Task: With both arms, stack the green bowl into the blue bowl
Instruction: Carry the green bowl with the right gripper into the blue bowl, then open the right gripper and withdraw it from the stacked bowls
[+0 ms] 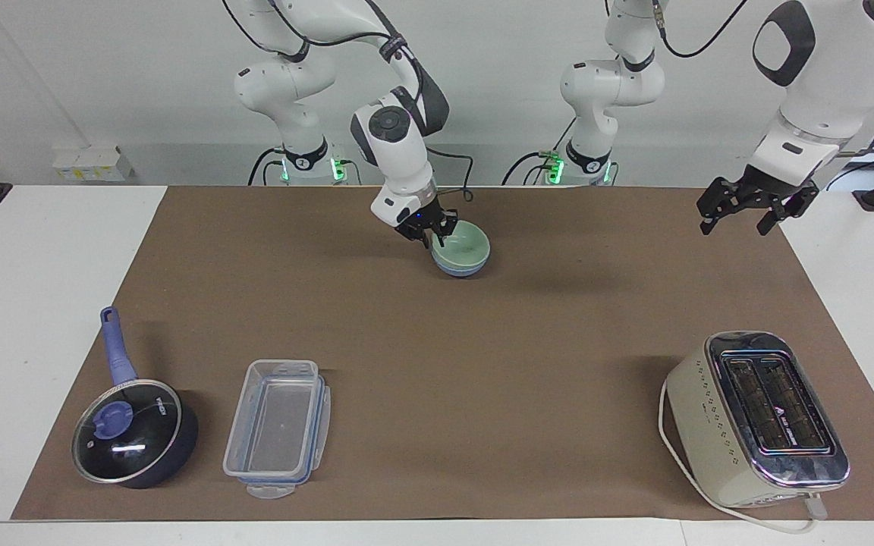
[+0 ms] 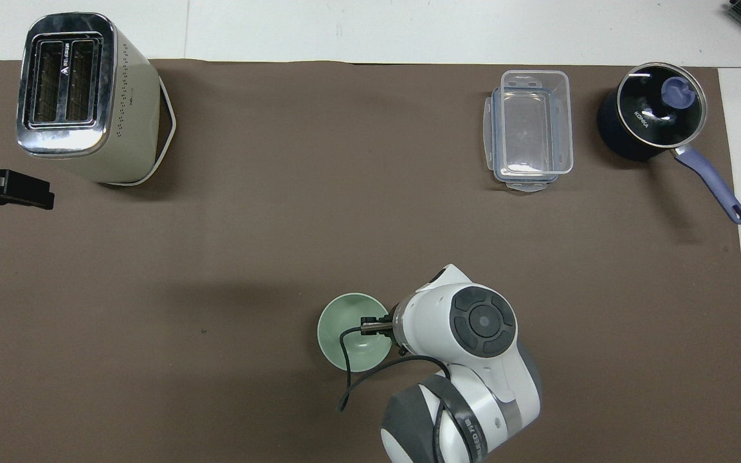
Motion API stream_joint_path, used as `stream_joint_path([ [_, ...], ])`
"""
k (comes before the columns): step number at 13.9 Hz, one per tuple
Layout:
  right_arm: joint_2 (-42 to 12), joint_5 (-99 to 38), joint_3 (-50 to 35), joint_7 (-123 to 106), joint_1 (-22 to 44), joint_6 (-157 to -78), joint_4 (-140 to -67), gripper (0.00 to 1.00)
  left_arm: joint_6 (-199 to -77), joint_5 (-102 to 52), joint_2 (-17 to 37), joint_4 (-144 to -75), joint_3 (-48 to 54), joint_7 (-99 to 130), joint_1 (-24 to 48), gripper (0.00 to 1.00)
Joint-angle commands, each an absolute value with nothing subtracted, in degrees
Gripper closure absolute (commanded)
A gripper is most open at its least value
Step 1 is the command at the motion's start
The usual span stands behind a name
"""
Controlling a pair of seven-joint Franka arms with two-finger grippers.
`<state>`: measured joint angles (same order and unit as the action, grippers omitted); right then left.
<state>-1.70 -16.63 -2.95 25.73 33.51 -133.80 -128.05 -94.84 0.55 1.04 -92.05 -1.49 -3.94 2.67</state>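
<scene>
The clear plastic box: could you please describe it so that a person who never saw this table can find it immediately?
Start at the brown mat that covers the table, and go to its edge farthest from the robots, toward the right arm's end. There the clear plastic box lies open and empty beside a dark saucepan with a glass lid. It is the only rectangular, see-through thing there.

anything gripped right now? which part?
Right gripper sits at the green bowl's rim, the bowl nested in the blue bowl; whether it grips cannot be told. Left gripper is open, empty.
</scene>
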Motion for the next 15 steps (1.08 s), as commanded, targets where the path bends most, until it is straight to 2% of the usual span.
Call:
stream_joint_path([
  [1, 1.7, -17.8, -2.5, 26.6, 33.0, -133.6, -127.7, 0.52, -93.6, 1.3, 1.8, -90.5, -1.3, -4.5, 2.4, 0.0],
  [4, 8.0, -15.9, -2.0, 21.6, 26.7, -125.4, -127.6, 0.4, -93.6, 1.3, 1.8, -90.5, -1.3, -4.5, 2.4, 0.0],
  [5, 9.7, -15.0, -2.0, 19.1, 24.5, -123.9, -127.6, 0.31, -93.6, 1.3, 1.8, -90.5, -1.3, -4.5, 2.4, 0.0],
  [8, 13.4, -10.4, -2.0, 16.8, 17.1, -119.6, -125.9, 0.15, -93.6, 1.3, 1.8, -90.5, -1.3, -4.5, 2.4, 0.0],
  [11, 12.6, -4.9, -2.3, 11.6, 9.0, -112.8, -117.6, 0.0, -93.6, 1.3, 1.8, -90.5, -1.3, -4.5, 2.4, 0.0],
  [15, 7.1, -0.1, -2.3, 9.7, 2.6, -103.2, -102.9, 0.0, -93.6, 1.3, 1.8, -90.5, -1.3, -4.6, 2.4, 0.0],
])
